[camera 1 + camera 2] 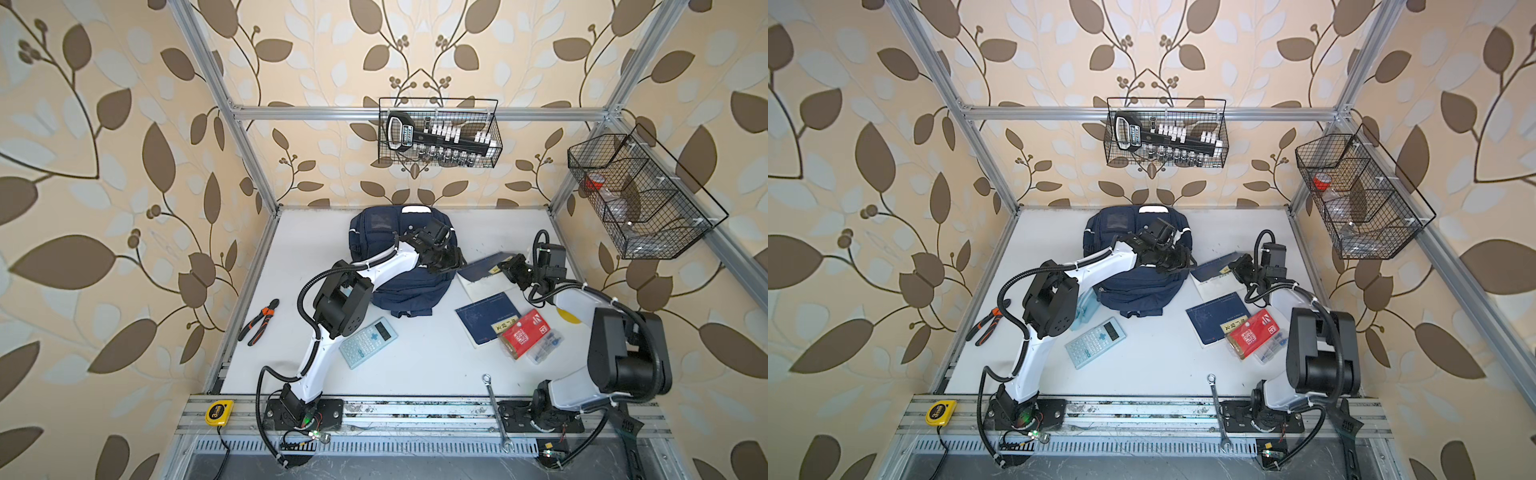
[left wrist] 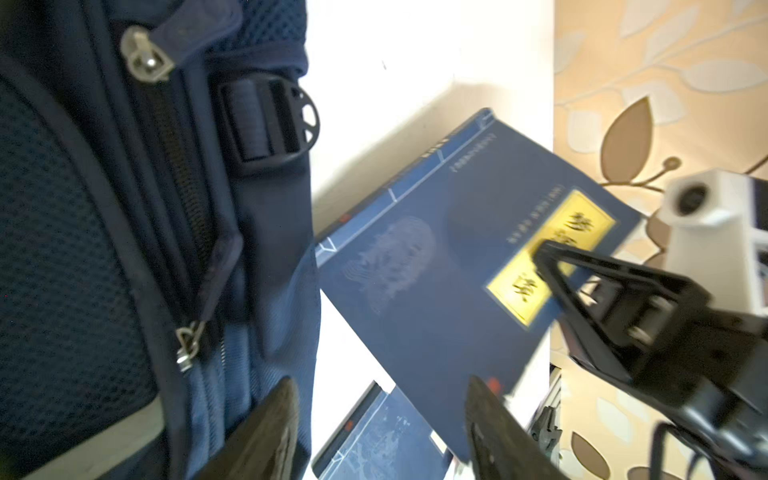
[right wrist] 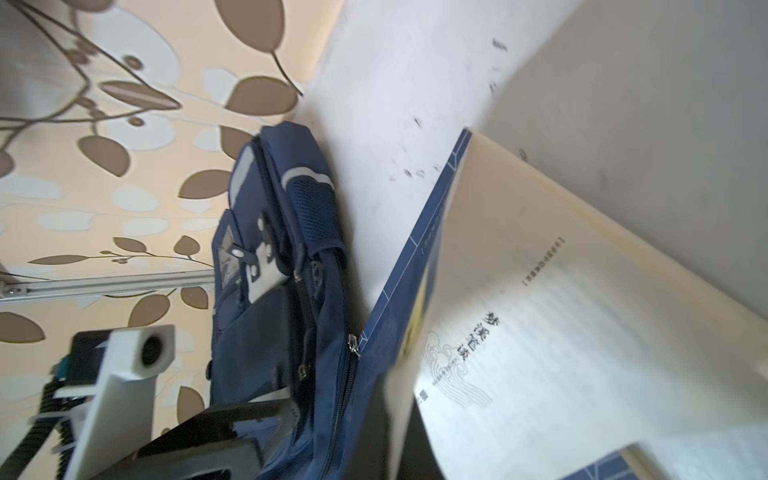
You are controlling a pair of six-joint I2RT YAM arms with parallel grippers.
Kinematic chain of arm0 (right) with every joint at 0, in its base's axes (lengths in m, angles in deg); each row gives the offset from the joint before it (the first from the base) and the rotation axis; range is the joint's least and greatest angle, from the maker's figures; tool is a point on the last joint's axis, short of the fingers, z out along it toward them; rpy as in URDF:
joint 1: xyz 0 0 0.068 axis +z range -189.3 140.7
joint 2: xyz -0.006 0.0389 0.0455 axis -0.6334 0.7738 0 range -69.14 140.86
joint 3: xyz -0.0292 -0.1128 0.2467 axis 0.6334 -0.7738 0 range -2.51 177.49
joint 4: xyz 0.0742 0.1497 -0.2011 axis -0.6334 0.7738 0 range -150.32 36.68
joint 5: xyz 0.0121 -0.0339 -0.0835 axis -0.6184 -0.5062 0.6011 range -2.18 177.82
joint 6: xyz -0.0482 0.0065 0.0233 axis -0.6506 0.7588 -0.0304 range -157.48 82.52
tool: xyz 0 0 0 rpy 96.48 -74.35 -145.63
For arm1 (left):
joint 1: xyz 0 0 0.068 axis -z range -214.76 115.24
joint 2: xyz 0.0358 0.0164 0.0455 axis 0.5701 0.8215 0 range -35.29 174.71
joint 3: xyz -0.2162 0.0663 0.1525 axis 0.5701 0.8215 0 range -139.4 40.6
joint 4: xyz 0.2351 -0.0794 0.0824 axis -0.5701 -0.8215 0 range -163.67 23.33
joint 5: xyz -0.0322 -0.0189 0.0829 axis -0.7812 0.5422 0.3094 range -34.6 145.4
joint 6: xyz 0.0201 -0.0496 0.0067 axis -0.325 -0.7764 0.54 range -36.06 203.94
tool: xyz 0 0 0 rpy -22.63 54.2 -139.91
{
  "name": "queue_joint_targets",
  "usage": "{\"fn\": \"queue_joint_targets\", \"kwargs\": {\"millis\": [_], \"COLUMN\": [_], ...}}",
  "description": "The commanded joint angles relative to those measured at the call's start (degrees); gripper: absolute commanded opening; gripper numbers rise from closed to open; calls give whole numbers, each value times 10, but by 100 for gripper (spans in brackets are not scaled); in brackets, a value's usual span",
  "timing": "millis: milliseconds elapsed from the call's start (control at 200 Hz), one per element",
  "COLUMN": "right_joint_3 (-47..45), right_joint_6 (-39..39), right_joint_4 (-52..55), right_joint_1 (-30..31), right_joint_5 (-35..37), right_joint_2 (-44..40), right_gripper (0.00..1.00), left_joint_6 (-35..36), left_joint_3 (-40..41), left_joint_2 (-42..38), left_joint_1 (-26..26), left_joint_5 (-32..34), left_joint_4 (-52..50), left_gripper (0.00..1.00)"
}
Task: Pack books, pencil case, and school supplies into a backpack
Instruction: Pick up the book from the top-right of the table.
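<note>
Right jaws pinching cover (image 2: 436, 257) (left parted), two books (image 1: 487, 319), one backpack (image 1: 409, 293)

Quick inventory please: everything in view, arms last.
backpack: 1, navy, back centre
rear book: 1, navy, right of backpack, cover lifted
front book: 1, navy, flat, nearer than rear book
box: 1, red, white print, by front book
calculator: 1, pale blue, in front of backpack
pencil case: 1, pale blue, left of backpack, partly hidden
pliers: 1, orange-handled, left edge
tape measure: 1, yellow, front left
wrench: 1, silver, front right
back basket: 1, black wire, hung at back, holds socket set
side basket: 1, black wire, hung at right
table: 1, white
left tool: 1, black, open, at backpack's right side
right tool: 1, black, shut on rear book's cover
</note>
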Motion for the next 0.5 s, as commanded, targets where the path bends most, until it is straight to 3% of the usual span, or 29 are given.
{"fn": "queue_joint_targets", "kwargs": {"millis": [0, 120, 280, 340, 495], "right_joint_3": [11, 17, -1, -5, -8], "right_joint_6": [-23, -32, -44, -47, -58], "right_joint_4": [55, 81, 104, 107, 125], "right_joint_1": [0, -1, -1, -1, -1], "right_joint_5": [14, 6, 10, 7, -5], "right_joint_2": [-29, -54, -112, -125, -138], "right_gripper": [0, 0, 0, 0, 0], "left_joint_6": [-12, -25, 13, 43, 44], "left_joint_3": [-30, -51, -123, -137, -89], "left_joint_2": [14, 39, 90, 107, 114], "left_joint_1": [0, -11, -16, -19, -51], "left_joint_5": [-26, -46, -105, -140, -192], "left_joint_4": [31, 51, 76, 93, 191], "left_gripper": [66, 77, 79, 92, 97]}}
